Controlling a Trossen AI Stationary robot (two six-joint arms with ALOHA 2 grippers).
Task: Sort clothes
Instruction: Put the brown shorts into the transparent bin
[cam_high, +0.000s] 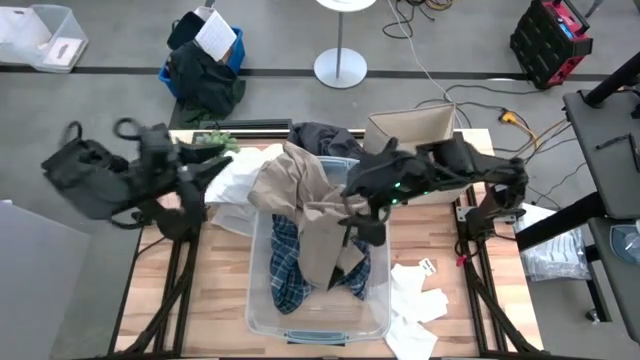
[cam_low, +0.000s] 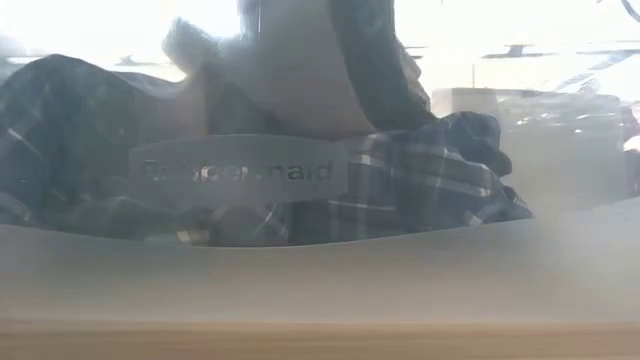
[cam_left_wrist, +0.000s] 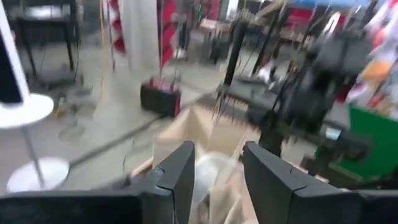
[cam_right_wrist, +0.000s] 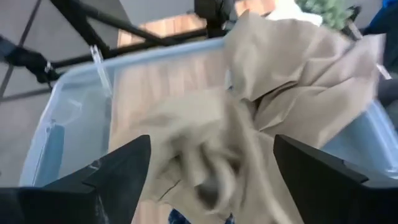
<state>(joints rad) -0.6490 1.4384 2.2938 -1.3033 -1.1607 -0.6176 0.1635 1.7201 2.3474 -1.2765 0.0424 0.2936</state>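
A clear plastic bin (cam_high: 262, 318) stands mid-table. A blue-and-white plaid shirt (cam_high: 285, 262) lies in it and shows through its wall in the low view (cam_low: 420, 180). A tan khaki piece (cam_high: 305, 200) drapes over the shirt and the bin's far rim. My right gripper (cam_high: 366, 222) is wide open just above the tan piece (cam_right_wrist: 249, 112). My left gripper (cam_high: 212, 168) is open at the table's far left, beside a white piece (cam_high: 236, 184) that lies on the table against the bin. A dark grey piece (cam_high: 322, 138) lies behind the bin. My right gripper's open fingers (cam_right_wrist: 124, 168) stand on either side of the tan piece's bunched folds (cam_right_wrist: 205, 149), coming from above and slanting down. I cannot tell whether they touch the cloth.
Several small white pieces (cam_high: 415, 300) lie on the table's near right. An open cardboard box (cam_high: 412, 128) stands at the far right. A green plant (cam_high: 216, 141) sits at the far left edge. A dark bundle with a blue bag (cam_high: 205, 65) lies on the floor beyond.
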